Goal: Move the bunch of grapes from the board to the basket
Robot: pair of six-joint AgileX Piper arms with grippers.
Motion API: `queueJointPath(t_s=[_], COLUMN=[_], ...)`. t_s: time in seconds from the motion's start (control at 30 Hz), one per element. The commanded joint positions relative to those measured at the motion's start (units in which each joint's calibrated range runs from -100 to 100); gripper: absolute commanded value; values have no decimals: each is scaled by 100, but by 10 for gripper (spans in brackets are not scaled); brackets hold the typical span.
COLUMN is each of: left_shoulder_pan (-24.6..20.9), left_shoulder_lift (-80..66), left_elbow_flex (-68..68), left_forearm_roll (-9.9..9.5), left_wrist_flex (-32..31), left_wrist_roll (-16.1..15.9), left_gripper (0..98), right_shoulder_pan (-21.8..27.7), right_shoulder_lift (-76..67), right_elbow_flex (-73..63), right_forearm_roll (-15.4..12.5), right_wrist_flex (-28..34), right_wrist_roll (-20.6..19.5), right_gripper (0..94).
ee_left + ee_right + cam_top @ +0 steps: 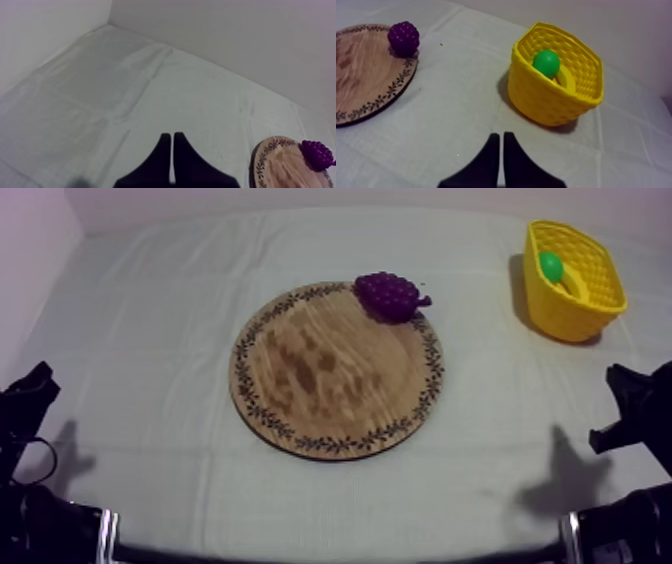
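Now, grapes [388, 295]: on the board [335, 373], at its far rim, on the side toward the basket [572, 320].
board: flat at the middle of the desk [150, 338].
basket: at the desk's far right, well apart from the board; a green fruit [551, 265] lies inside.
left claw [172, 157]: closed on nothing, fingers together, over bare desk, the board off to one side.
right claw [501, 157]: closed on nothing, fingers together, over the desk near the basket.

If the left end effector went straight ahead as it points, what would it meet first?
Likely nothing: bare cloth lies ahead of the left end effector; the board sits off to one side.
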Motion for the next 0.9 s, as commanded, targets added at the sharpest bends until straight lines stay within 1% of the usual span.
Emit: queueJointPath(t_s=[0.0,0.13,0.2,0.27,0.4,0.63,0.77,0.87], left_shoulder_pan=[-1,-1,-1,-1,-1,-1,-1,-1], left_shoulder_lift=[3,3,3,3,3,3,3,3], left_elbow_flex=[4,4,4,4,4,4,4,4], left_forearm_roll=[1,1,1,1,1,1,1,1], left_wrist_flex=[3,3,3,3,3,3,3,3], left_wrist_roll=[0,2,2,3,3,3,3,3], left_gripper=[0,0,0,0,0,0,0,0], right_shoulder_pan=[-38,-91,-102,-112,-189,-534,-740,-911], right_shoulder_lift=[61,519,895,1317,2311,4428,5642,6494], right_elbow_flex=[3,-232,-615,-1129,-2475,-5103,-6419,-7301], right_forearm_roll=[56,292,351,350,226,-18,-141,-246], right_wrist_flex=[-31,-99,9,162,657,1894,2490,2962], right_wrist_roll=[367,303,213,130,20,-100,-197,-160], right_gripper=[3,2,2,2,2,2,2,2])
